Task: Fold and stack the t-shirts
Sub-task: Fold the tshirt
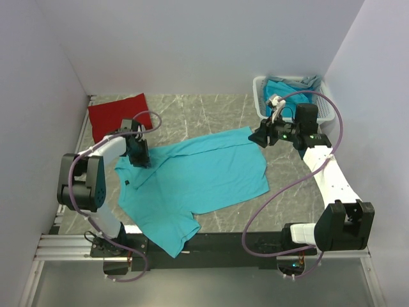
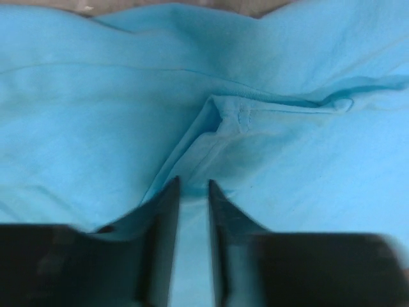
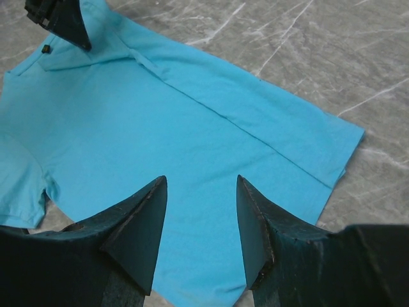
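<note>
Turquoise shirt point(image 1: 204, 179) long axis left–right. Collar end at left gripper point(image 2: 193, 183), fingers nearly closed over cloth ridge, grasp not discernible. Hem end nearer right gripper point(image 3: 201, 182), spread, empty.

Grey marbled tabletop point(image 1: 192, 109); plain white walls point(image 1: 192, 45) on three sides; soft, even light.

Two white arms point(image 1: 329, 179) with black joints point(image 1: 83, 182) (mauve cables point(image 1: 341, 125) looping).
</note>
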Tool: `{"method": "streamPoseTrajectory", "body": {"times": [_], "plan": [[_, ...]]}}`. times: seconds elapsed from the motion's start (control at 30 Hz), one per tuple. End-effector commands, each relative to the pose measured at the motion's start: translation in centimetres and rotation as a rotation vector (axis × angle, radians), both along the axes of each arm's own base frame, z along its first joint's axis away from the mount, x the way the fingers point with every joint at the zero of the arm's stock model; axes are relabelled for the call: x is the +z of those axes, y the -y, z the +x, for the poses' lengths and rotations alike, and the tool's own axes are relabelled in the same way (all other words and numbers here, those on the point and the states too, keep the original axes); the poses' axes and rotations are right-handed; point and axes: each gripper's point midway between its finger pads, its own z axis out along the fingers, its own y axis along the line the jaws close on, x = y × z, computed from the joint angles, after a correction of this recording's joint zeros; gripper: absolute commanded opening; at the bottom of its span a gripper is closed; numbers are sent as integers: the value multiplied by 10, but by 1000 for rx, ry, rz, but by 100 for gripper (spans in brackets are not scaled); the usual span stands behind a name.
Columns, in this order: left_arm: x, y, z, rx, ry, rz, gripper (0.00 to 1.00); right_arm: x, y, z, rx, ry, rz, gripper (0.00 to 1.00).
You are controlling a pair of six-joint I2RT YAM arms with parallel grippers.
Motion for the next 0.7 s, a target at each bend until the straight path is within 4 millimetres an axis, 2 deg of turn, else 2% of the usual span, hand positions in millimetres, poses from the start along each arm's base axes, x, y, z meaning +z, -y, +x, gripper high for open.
{"method": "streamPoseTrajectory", "body": {"times": [0.0,0.1,0.17,0.2,0.23,0.5,0.67], "plan": [[30,-12,7,53,97,66,33,13,-2,-3,13,44,25,55],[38,-21,7,82,130,110,40,13,-2,-4,14,41,26,54],[39,-22,7,86,134,110,41,14,-2,-4,14,47,26,55],[38,-21,6,82,127,108,41,14,-2,-4,15,46,27,55],[35,-21,4,78,113,108,41,14,6,-2,-8,45,28,54],[5,-14,-10,47,11,78,40,17,10,-1,-18,53,35,55],[-3,-11,-13,31,-14,63,38,15,11,-1,-19,43,36,54]]}}
